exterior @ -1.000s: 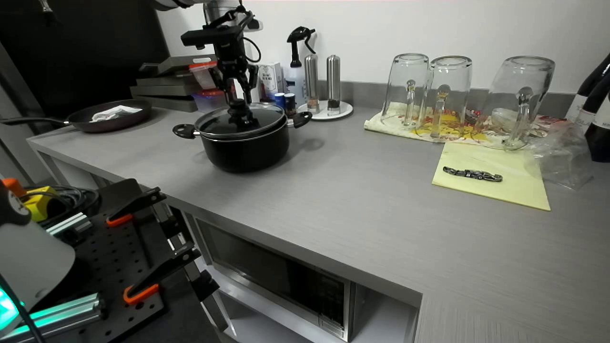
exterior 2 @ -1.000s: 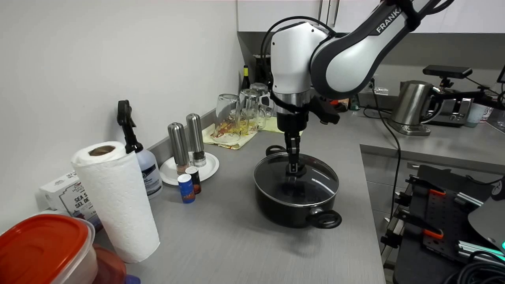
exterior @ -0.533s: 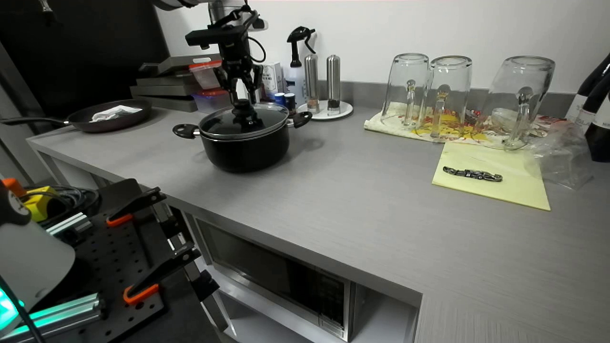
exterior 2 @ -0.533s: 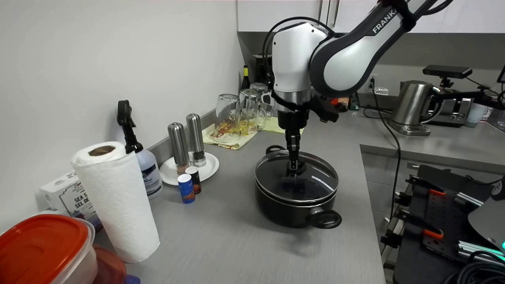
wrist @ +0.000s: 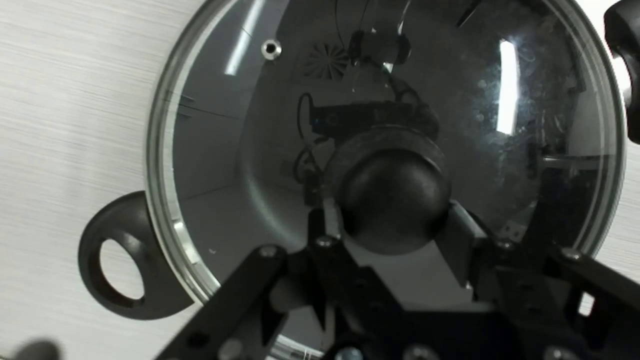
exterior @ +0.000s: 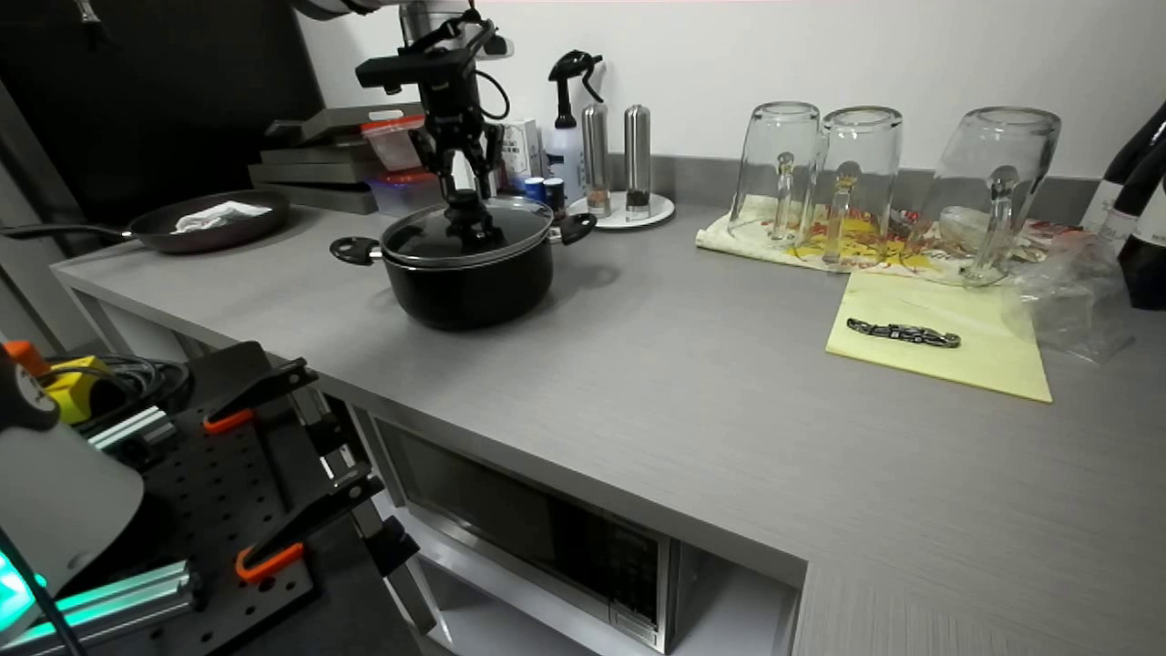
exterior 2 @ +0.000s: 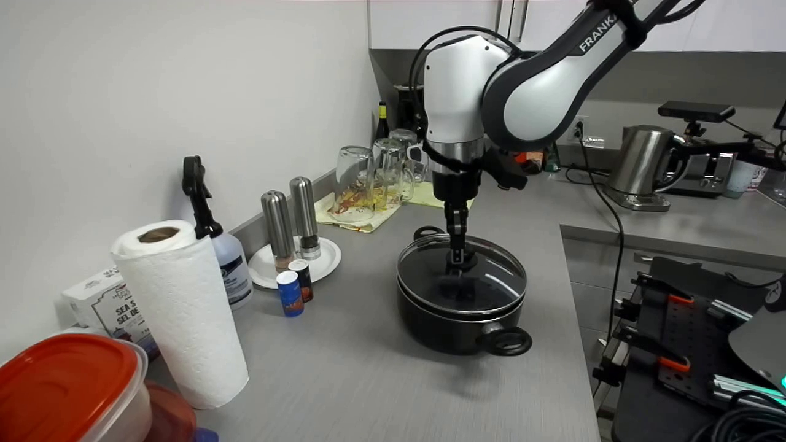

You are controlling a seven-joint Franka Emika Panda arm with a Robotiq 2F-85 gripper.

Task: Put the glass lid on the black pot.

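Observation:
The glass lid (exterior: 414, 239) lies flat over the black pot (exterior: 469, 296) on the grey counter; both also show in an exterior view, the lid (exterior 2: 424, 279) above the pot (exterior 2: 433, 331). A thin line of the pot's rim shows under the lid's near edge. My gripper (exterior 2: 456, 258) points straight down at the lid's centre. In the wrist view my gripper (wrist: 395, 220) has a finger on each side of the black knob (wrist: 392, 195) and appears shut on it. The lid (wrist: 225, 150) hides the pot's inside. A pot side handle (wrist: 132, 260) sticks out at lower left.
Salt and pepper mills on a white plate (exterior 2: 328, 258), two small shakers (exterior 2: 290, 294), a paper towel roll (exterior 2: 184, 319) and a spray bottle (exterior 2: 230, 270) stand along the wall. Clear drinking glasses (exterior: 852, 182) and a frying pan (exterior: 214, 232) are farther off.
About a second ago the lid and gripper shifted slightly together, so the lid sits more centred over the pot. Since half a second ago almost nothing has moved.

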